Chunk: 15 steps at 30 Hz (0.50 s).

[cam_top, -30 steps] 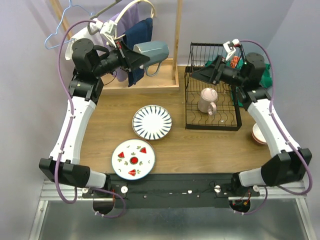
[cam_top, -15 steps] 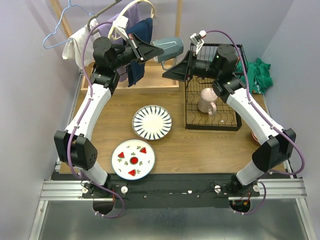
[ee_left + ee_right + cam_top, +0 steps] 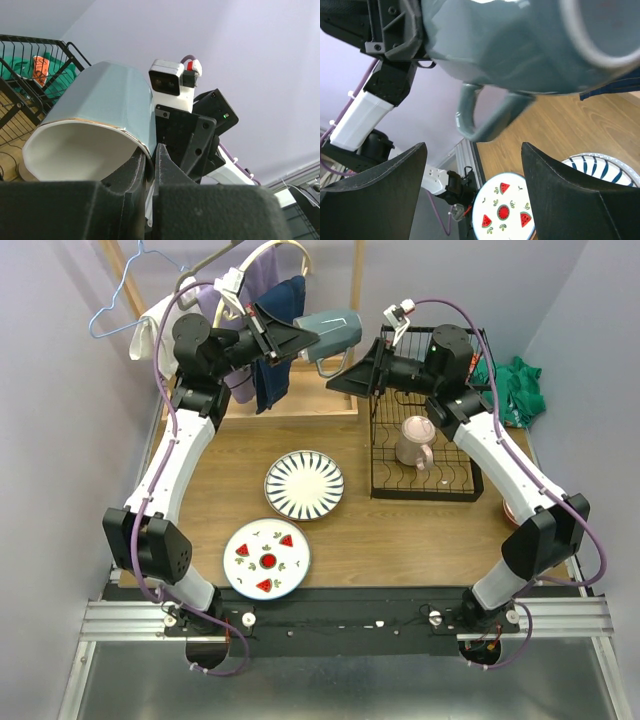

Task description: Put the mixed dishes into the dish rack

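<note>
My left gripper [image 3: 302, 340] is shut on the rim of a grey-blue mug [image 3: 336, 330], held high over the back of the table. In the left wrist view my fingers [image 3: 152, 161] pinch the mug's wall [image 3: 100, 107]. My right gripper [image 3: 343, 380] is open just right of and below the mug. In the right wrist view the mug's handle [image 3: 476, 116] hangs above its gap [image 3: 474, 192]. The black wire dish rack [image 3: 458, 486] holds a pale purple mug [image 3: 414, 441]. The blue-striped plate [image 3: 304, 484] and the red-fruit plate [image 3: 267, 558] lie on the table.
A wooden clothes stand [image 3: 352, 335] with hangers and hanging cloths fills the back left. A green cloth [image 3: 516, 386] lies behind the rack. Small bowls [image 3: 514, 510] sit at the right edge, partly hidden by my right arm.
My right arm has swung left from over the rack to just under the mug. My left arm has lifted and carried the mug to the right.
</note>
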Motion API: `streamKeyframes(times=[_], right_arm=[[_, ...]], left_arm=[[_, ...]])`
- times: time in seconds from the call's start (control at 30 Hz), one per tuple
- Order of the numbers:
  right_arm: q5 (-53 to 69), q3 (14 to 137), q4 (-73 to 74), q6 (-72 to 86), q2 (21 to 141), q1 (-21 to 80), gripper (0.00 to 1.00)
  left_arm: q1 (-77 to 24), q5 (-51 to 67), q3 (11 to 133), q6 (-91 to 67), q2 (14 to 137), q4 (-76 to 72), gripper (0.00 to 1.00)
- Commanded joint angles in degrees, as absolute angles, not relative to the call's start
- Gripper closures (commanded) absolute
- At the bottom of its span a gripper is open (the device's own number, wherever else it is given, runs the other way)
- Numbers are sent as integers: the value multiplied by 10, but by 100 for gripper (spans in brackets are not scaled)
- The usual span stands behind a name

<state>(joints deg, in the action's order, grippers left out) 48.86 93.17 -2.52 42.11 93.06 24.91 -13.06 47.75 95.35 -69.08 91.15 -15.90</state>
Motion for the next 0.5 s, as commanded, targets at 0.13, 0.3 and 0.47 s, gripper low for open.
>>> streamKeyframes(times=[0.13,0.3,0.47], right_arm=[[469,957,-53,434,950,240,20],[482,1000,-75,451,983,241,28],[504,1015,-73,447,998,248,36]], left_arm=[[-129,505,919,-711,853,-202,100],[-136,505,910,-718,848,-207,100],[-137,504,917,-719,855,-208,100]])
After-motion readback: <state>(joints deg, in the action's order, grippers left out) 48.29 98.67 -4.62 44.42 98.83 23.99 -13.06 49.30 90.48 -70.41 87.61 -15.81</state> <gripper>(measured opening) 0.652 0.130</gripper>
